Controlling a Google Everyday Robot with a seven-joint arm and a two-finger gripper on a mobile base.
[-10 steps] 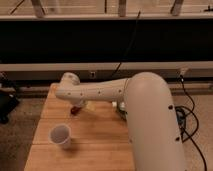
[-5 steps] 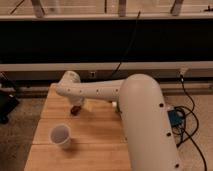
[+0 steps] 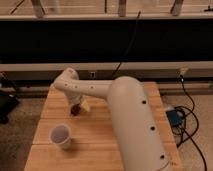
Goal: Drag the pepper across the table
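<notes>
- The gripper (image 3: 76,104) hangs at the end of the white arm (image 3: 131,125), low over the table (image 3: 87,150) at about 10 o'clock from its middle. It is released, with jaws spread wide and nothing held.
- The pepper (image 3: 74,111) lies right under the gripper as a small dark shape on the wood. Whether the tips touch it I cannot tell.
- A pale yellow thing (image 3: 86,106) sits just beside the pepper at its 2 o'clock (I cannot make out what it is). A white cup (image 3: 60,135) stands apart at its 7 o'clock.
- Handling, as I judge it: the pepper looks light and fairly firm, with a smooth skin that could slip or roll under a push. A hard squeeze would bruise it.
- Where to hold: across the thicker middle, jaws on either side of its narrow width, pressing lightly down so it slides along the planks instead of lifting.
- The drag path should skirt the cup, which would tip easily.
- Writing: no brand, label or lettering can be read anywhere.
</notes>
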